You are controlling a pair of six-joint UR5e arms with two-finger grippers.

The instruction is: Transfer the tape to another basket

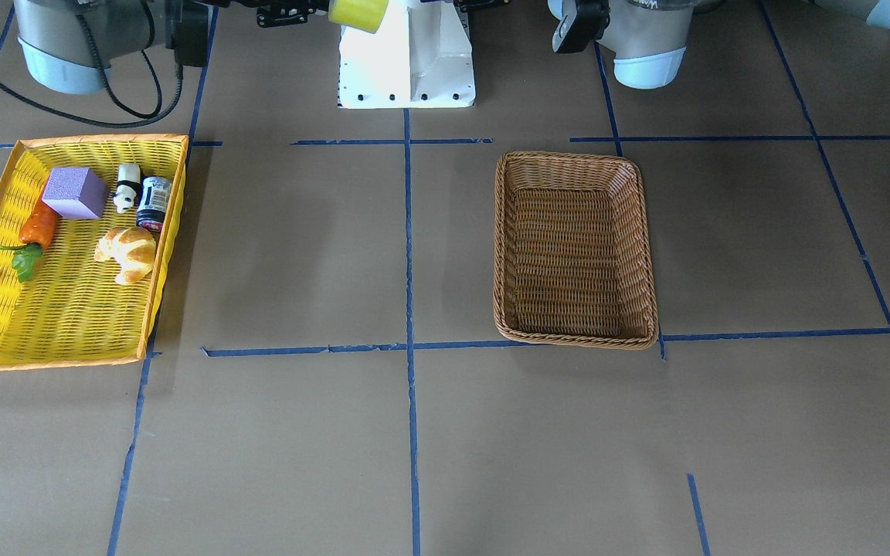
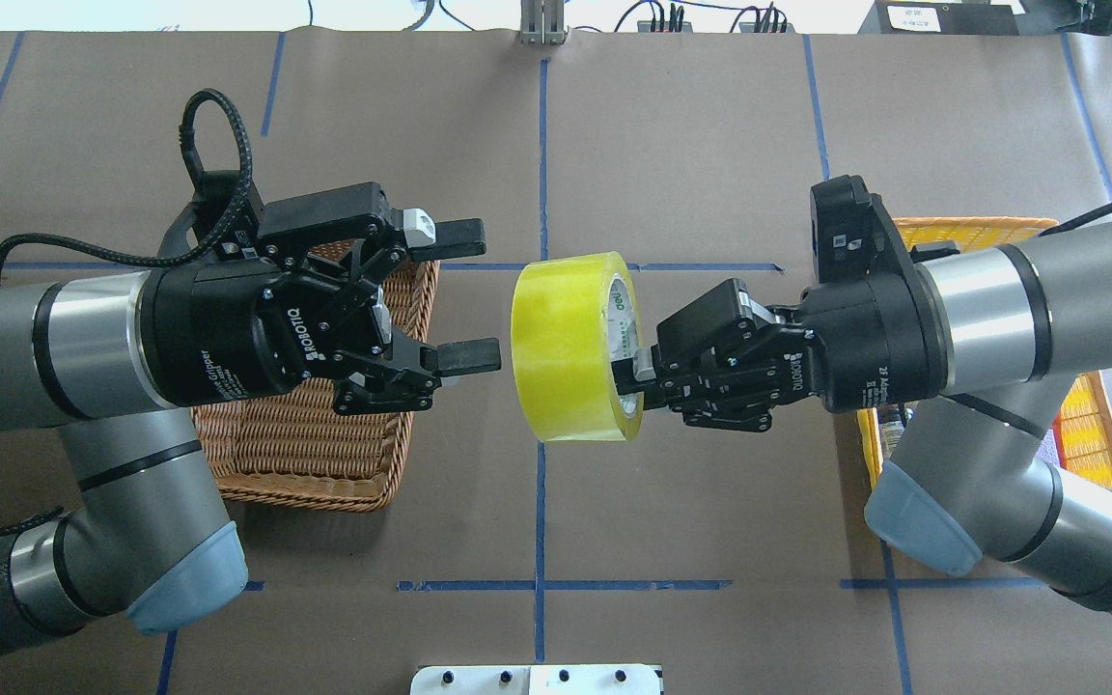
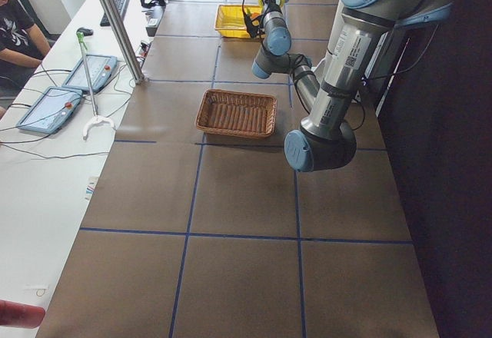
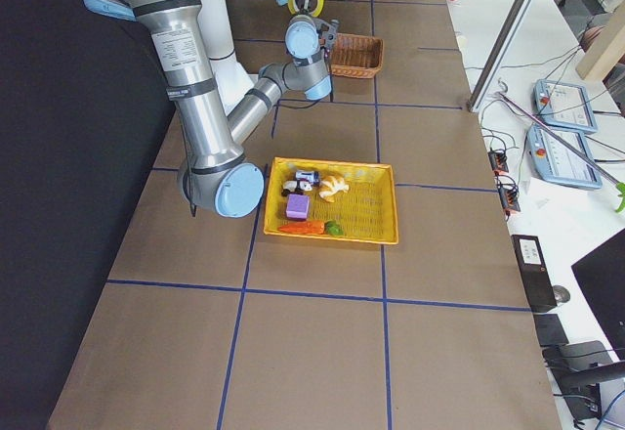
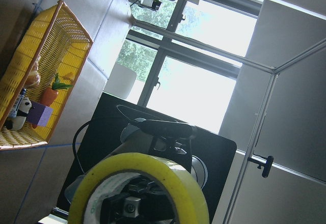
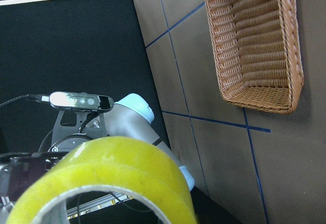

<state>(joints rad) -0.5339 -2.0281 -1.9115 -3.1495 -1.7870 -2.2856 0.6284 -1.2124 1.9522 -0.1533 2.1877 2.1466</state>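
Above the table (image 2: pixel 710 502), our right gripper (image 2: pixel 627 378) clamps the tape (image 2: pixel 566 347); our left gripper (image 2: pixel 485 294) gapes empty beside it.

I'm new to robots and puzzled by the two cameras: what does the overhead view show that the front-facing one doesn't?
Only overhead: the right gripper shut on the tape, with the open left gripper facing it. Only front-facing: the croissant and panda toy lying in the yellow basket. Both: the tape, the brown basket and the yellow basket.
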